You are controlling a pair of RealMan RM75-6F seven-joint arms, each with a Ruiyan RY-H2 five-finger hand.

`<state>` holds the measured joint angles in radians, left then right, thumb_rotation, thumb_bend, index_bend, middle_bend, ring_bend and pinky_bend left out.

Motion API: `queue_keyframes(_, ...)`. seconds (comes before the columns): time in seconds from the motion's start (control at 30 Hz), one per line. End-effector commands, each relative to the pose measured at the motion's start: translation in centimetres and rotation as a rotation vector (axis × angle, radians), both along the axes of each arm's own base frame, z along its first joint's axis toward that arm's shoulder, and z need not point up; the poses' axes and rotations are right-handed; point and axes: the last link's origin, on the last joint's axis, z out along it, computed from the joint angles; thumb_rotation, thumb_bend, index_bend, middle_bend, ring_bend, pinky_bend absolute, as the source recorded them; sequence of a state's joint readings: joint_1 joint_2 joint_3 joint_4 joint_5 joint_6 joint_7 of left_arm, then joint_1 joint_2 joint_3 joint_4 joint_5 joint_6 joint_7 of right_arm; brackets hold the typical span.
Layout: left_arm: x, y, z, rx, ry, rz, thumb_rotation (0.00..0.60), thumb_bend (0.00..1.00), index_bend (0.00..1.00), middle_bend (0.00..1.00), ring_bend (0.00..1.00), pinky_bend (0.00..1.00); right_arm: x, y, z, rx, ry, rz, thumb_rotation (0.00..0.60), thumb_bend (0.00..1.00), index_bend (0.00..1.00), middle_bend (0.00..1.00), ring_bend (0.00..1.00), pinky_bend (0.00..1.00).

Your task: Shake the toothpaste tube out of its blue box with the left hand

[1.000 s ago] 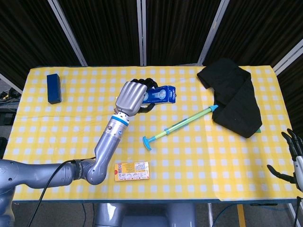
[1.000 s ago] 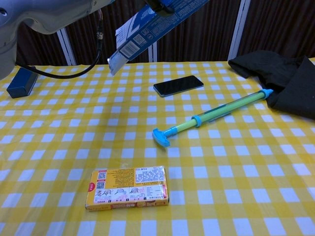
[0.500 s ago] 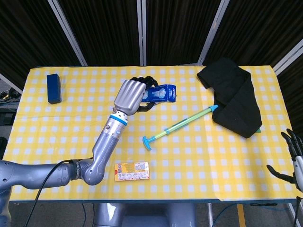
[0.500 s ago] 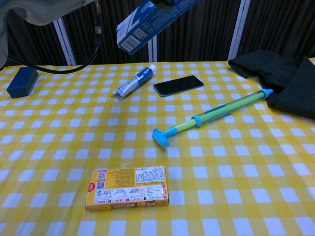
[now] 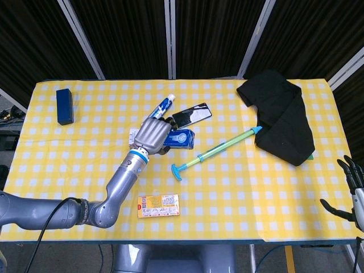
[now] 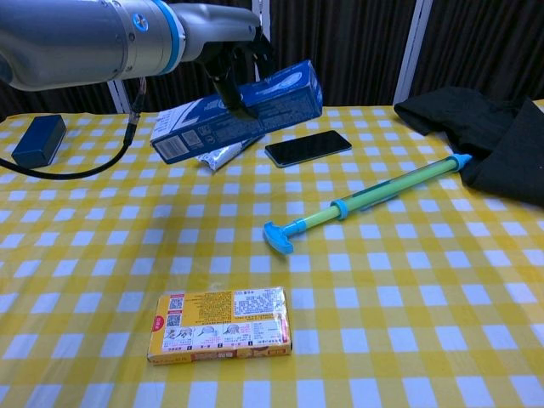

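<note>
My left hand (image 5: 151,134) grips the long blue toothpaste box (image 6: 242,110) and holds it low above the table, tilted with its open end down to the left. The toothpaste tube (image 5: 163,106) lies on the yellow checked cloth behind the hand, cap toward the back. In the chest view the tube (image 6: 219,154) peeks out from under the box. My left hand (image 6: 240,64) wraps the box from above. My right hand (image 5: 351,187) hangs off the table's right edge, fingers spread, holding nothing.
A black phone (image 5: 191,115) lies just right of the tube. A green-and-blue plunger stick (image 5: 216,151) lies diagonally mid-table. A yellow flat box (image 5: 158,206) sits near the front edge. A dark blue case (image 5: 64,106) is far left, black cloth (image 5: 281,115) far right.
The tube dropped out of the box onto the cloth. My left hand has since come down and toward me with the box, which now hangs in front of the tube.
</note>
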<state>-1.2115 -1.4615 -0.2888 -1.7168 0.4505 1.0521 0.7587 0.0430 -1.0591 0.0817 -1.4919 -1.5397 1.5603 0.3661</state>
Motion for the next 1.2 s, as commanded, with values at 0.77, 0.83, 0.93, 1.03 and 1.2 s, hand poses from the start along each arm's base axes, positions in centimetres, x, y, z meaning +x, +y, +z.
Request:
queue_keyframes(0.77,-16.3,-10.5,5.4,0.269,-0.014,0.010,0.600,0.19,0.01,0.00,0.00,0.00,1.1,0.4,-1.2,0.007,0.071,0.029,0.600,0.07,0.08,0.00,0.00,0.00)
queue_keyframes(0.83,-18.7,-12.4,6.0,0.320,-0.027,0.030,0.600,0.19,0.00,0.00,0.00,0.00,1.2,0.5,-1.4,0.008,0.079,0.030,0.600,0.07,0.08,0.00,0.00,0.00)
queue_keyframes(0.93,-21.6,-14.6,6.5,0.376,-0.055,0.062,0.600,0.18,0.00,0.00,0.00,0.00,1.4,0.6,-1.6,0.007,0.095,0.034,0.600,0.07,0.08,0.00,0.00,0.00)
queue_keyframes(1.03,-23.8,-16.1,6.6,0.403,-0.051,0.078,0.600,0.18,0.00,0.00,0.00,0.00,1.6,0.7,-1.9,0.007,0.109,0.038,0.600,0.07,0.08,0.00,0.00,0.00)
queue_keyframes(1.2,-26.4,-18.3,6.5,0.437,-0.053,0.124,0.600,0.18,0.00,0.00,0.00,0.00,1.7,0.8,-2.5,0.025,0.136,0.037,0.600,0.07,0.07,0.00,0.00,0.00)
